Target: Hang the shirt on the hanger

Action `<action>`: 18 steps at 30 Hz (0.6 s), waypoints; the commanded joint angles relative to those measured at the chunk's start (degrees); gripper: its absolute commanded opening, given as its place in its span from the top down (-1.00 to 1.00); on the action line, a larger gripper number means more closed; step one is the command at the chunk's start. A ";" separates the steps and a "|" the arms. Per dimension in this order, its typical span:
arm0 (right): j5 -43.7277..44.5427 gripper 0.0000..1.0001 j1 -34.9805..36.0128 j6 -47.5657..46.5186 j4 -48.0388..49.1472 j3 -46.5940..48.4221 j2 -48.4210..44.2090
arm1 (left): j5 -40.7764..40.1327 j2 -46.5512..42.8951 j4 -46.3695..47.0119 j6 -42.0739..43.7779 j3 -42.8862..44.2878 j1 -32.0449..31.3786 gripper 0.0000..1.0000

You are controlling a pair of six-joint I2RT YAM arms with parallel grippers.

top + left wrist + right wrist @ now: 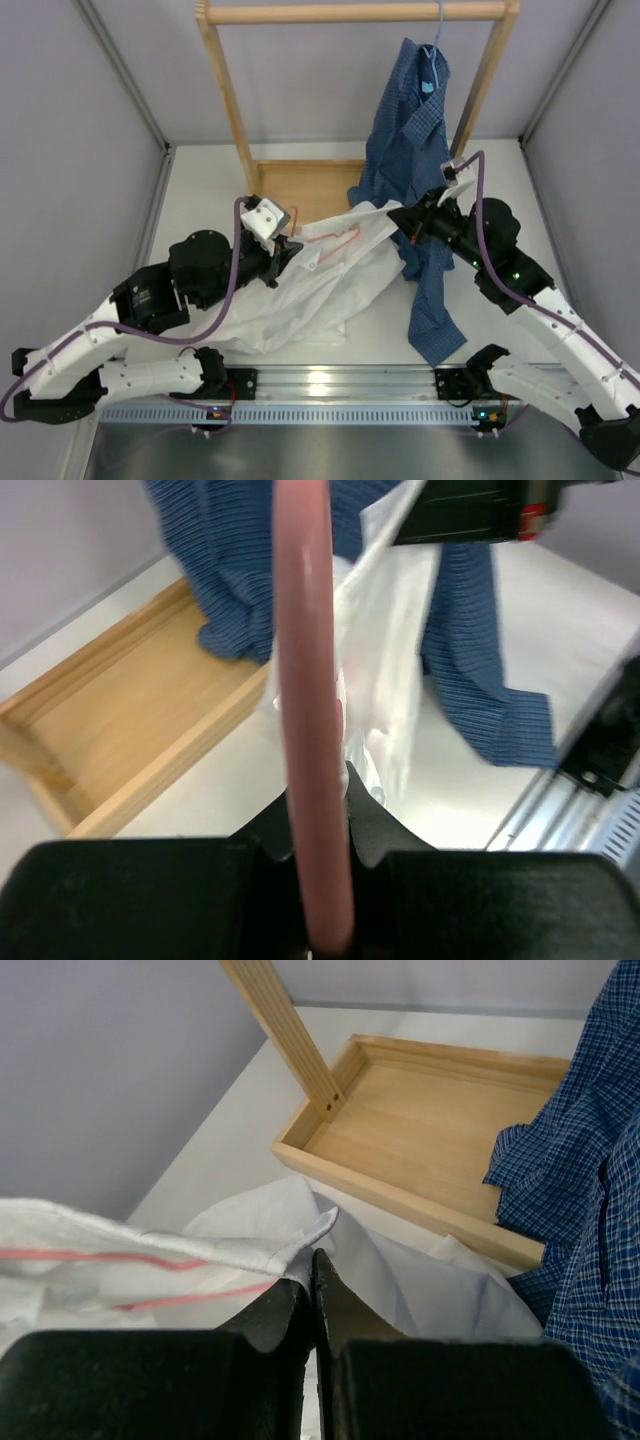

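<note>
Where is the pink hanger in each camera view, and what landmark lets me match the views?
Top external: the pink hanger shows through the white shirt, mid-table.
Left wrist: thick vertical pink bar, centre frame, clamped in the left end effector.
Right wrist: pink lines seen through the cloth, lower left.
Shared landmark: the wooden tray, in all three views.

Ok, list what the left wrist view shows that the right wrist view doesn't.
Left wrist only: the left gripper shut on the hanger, and the metal rail. Right wrist only: the rack's wooden post. Both: the shirt, the right gripper closed on an edge of it, the hanger (pink through cloth in the right wrist view), the blue checked shirt, the wooden tray.
</note>
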 commanded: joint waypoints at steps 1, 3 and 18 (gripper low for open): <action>-2.06 1.00 -1.29 -3.36 -5.26 5.58 -0.99 | -17.05 4.01 -2.71 -4.08 3.40 0.04 1.00; -3.73 1.00 -1.02 -2.66 -5.88 6.11 -1.70 | -20.14 5.86 -2.36 -5.23 5.07 0.04 1.00; 6.53 1.00 24.98 7.79 11.86 -12.41 -7.06 | -12.85 7.81 27.61 -5.94 4.64 0.39 1.00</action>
